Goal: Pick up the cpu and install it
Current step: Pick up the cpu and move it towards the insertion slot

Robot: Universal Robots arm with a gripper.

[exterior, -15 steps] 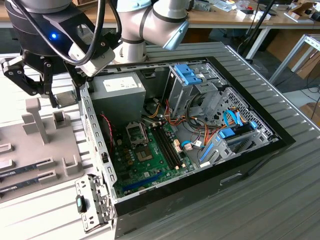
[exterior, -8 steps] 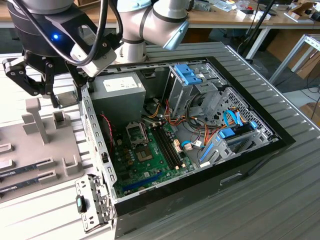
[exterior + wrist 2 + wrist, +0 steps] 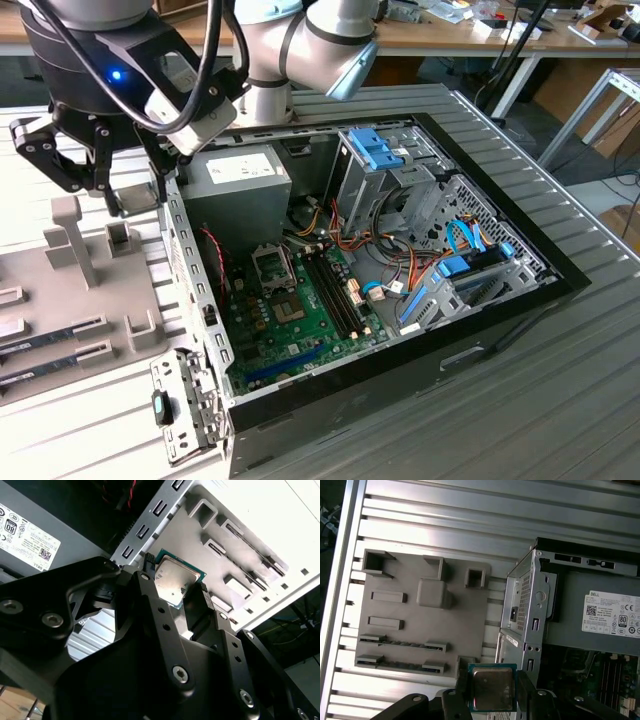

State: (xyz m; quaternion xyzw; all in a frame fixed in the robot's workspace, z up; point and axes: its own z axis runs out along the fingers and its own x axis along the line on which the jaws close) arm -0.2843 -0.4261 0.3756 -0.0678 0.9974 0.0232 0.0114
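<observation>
Pickup done, install still ahead

At the exterior view's left lies the grey parts tray [image 3: 60,300], and your gripper [image 3: 105,180] hangs above its far end in the upper left of the frame, just beside the open computer case [image 3: 400,380]. In both wrist views the fingers [image 3: 150,597] are closed narrowly on the cpu [image 3: 492,689], pinching two opposite edges, so I judge you have it lifted clear of the tray; at the bottom centre of the first wrist view it sits over the tray's edge by the case wall. Being square, it has no real long axis: it is held flat, silvery lid facing the wrist cameras, edges roughly square with the tray. Further right, the socket [image 3: 272,265] on the motherboard looks unfilled to me, so seating is left to do
</observation>
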